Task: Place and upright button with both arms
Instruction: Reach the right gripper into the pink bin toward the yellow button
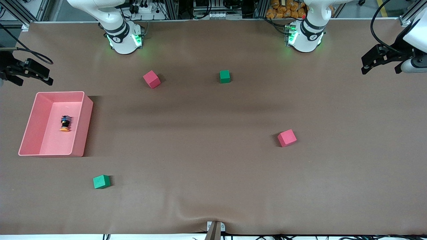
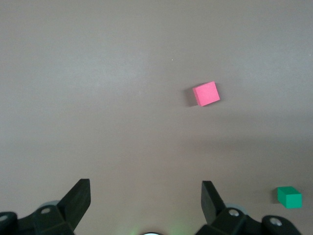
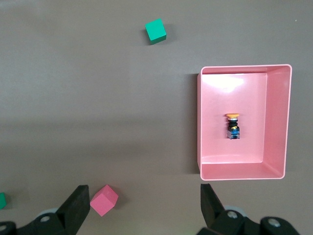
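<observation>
Currently: button (image 1: 64, 123) lying on its side in pink bin (image 1: 30, 123), orange cap toward the front camera, at 9 o'clock on the table. Left gripper (image 1: 382, 65) raised at 3 o'clock edge, fingers (image 2: 78, 198) spread wide, empty; arm cut off by frame. Right gripper (image 1: 28, 75) up at 10 o'clock above the bin's edge, fingers (image 3: 77, 204) apart, empty, partly cropped. Fingertips visible in both wrist views.

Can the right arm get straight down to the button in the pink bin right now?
Probably yes. The button lies alone in the open-topped bin, clear of its walls, and the open right gripper hangs beside the bin with nothing between.
</observation>
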